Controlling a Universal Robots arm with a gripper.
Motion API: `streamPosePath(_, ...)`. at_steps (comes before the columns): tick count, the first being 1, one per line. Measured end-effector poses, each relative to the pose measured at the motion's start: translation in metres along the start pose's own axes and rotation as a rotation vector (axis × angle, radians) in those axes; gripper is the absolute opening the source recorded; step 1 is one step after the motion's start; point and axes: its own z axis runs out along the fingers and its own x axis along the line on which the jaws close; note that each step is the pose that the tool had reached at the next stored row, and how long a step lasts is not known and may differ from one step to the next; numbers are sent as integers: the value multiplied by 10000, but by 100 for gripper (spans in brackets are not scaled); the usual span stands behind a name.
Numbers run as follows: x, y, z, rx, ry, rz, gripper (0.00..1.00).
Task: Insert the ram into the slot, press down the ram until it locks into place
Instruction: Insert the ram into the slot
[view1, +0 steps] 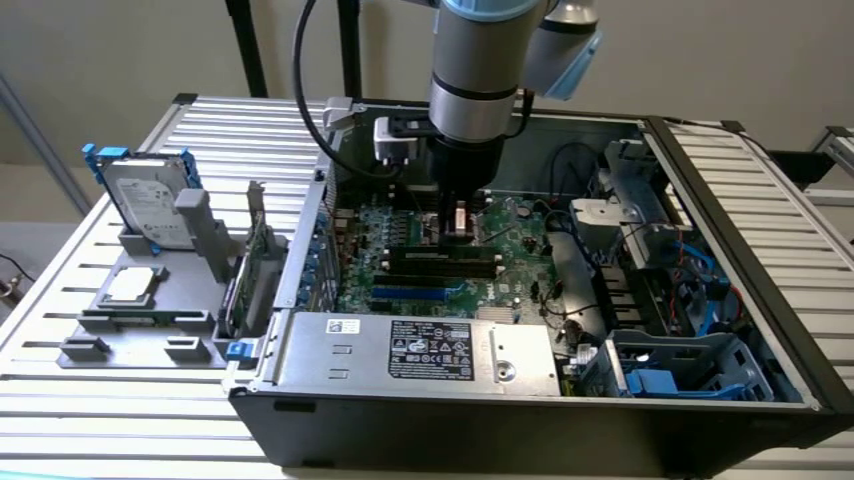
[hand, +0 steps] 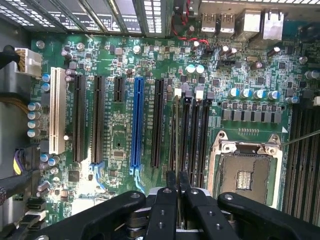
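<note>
Gripper (hand: 177, 176) nearly closed, pinching the thin ram (hand: 176, 135) edge-on, ram lined along a black slot (hand: 173, 130), green motherboard (hand: 120, 135), open computer case (view1: 534, 420)

From where I stand, the exterior camera sits off the arm, high outside the open computer case (view1: 534, 425). It looks down at a slant over the power supply (view1: 414, 350) toward the gripper (view1: 458, 235), far enough back to take in the whole case. The wrist camera rides just behind the gripper (hand: 177, 174), faces along its fingers and is close above the motherboard (hand: 117, 135). Both views share the board and the black memory sockets (view1: 441, 262) under the gripper.
</note>
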Motion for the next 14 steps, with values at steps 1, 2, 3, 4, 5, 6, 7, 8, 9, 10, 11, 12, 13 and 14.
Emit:
streamPosePath(1,0,0,1,2,-3,38,13)
streamPosePath(2,0,0,2,4,-2,91,13)
streamPosePath(3,1,0,4,11,-3,157,13)
streamPosePath(4,0,-1,7,18,-6,232,13)
streamPosePath(5,0,-1,10,24,-7,301,13)
streamPosePath(6,0,0,13,32,-8,363,13)
streamPosePath(7,0,-1,16,42,-6,409,13)
streamPosePath(8,0,-1,20,51,-7,443,13)
streamPosePath(9,0,-1,23,59,-6,476,13)
streamPosePath(10,0,-1,24,66,0,503,13)
streamPosePath(11,0,-1,27,79,5,523,13)
streamPosePath(12,-1,-1,28,93,13,542,13)
streamPosePath(13,-1,-1,30,106,22,553,13)
streamPosePath(14,-1,-1,31,123,30,560,13)
